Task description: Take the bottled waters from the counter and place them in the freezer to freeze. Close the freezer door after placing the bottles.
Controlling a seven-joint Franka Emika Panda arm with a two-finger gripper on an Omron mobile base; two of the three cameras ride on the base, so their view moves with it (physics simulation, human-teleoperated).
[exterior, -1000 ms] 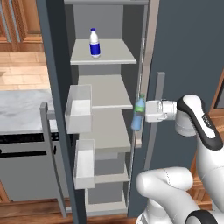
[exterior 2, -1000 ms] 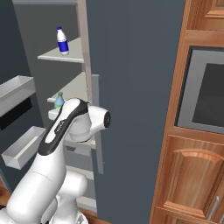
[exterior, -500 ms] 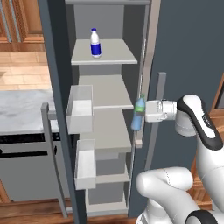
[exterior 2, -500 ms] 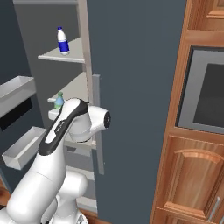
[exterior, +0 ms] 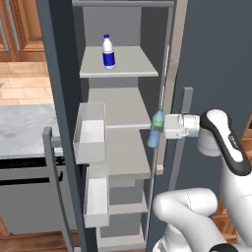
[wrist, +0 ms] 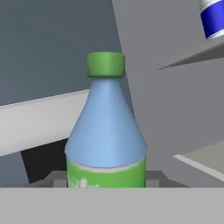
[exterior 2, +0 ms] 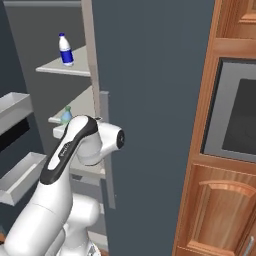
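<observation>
Jaws pinch the pale blue bottle (exterior: 156, 129) around the middle of its body, at the green label, with the green cap up and the long axis close to upright, leaning only a little. In the left base view the gripper (exterior: 165, 127) reaches in sideways from the right, so the bottle hangs at the right front corner of the freezer's (exterior: 118, 98) middle shelf (exterior: 120, 107), just at the opening and not yet resting on anything. That shelf lies to the left of and slightly below the bottle, so the coming move looks like a short carry inward over the shelf, then a lowering onto it. The white bottle with the dark blue label (exterior: 108, 51) already stands upright on the top shelf (exterior: 123, 63), toward its front. The freezer door (exterior: 61, 123) stands wide open on the left, white bins (exterior: 91, 132) facing in. Against the earlier frames, bottle and arm sit where they were; the freezer has shifted a little in view.
</observation>
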